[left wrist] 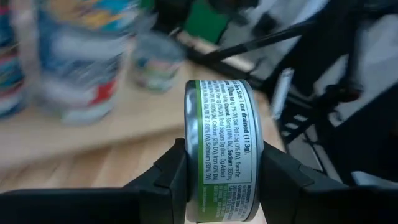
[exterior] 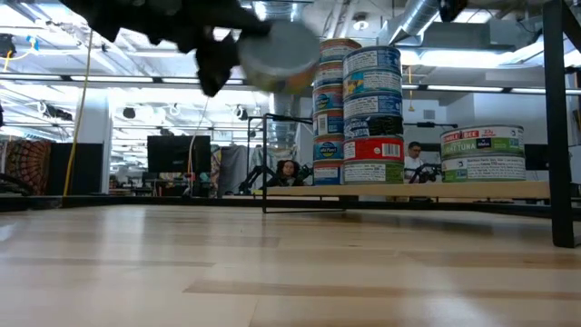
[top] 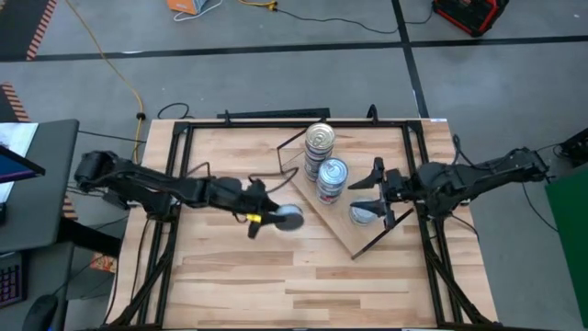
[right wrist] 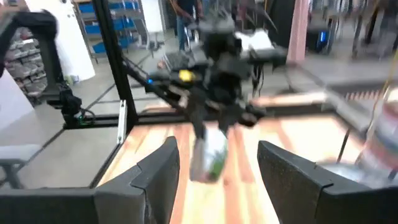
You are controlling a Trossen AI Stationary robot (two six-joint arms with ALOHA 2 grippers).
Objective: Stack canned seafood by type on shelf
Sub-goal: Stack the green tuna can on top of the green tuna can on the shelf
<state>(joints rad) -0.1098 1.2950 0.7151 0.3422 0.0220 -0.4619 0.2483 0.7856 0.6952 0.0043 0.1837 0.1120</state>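
Left gripper (left wrist: 219, 180): I see it clamped on a tin (left wrist: 221, 149), held on edge above the table (top: 239, 285), beside the shelf (top: 344, 232).
Right gripper (top: 378, 193): fingers apart, empty, over the shelf near a low stack of tins (top: 362, 214).
Tall stacks (top: 325, 165): on the shelf.

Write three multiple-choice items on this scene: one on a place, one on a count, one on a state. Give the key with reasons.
1. Where is the tin in the left tool?
A. on the shelf
B. in the air beside the shelf
C. on the floor

2. How many stacks of tins stand on the shelf?
A. one
B. three
C. five

3. The right tool is:
A. open, empty
B. shut on a tin
C. out of view

Key: 1 B, the low view shows the tin lifted clear of the table. 2 B, the high view shows three. 3 A, its fingers stand apart with nothing between.
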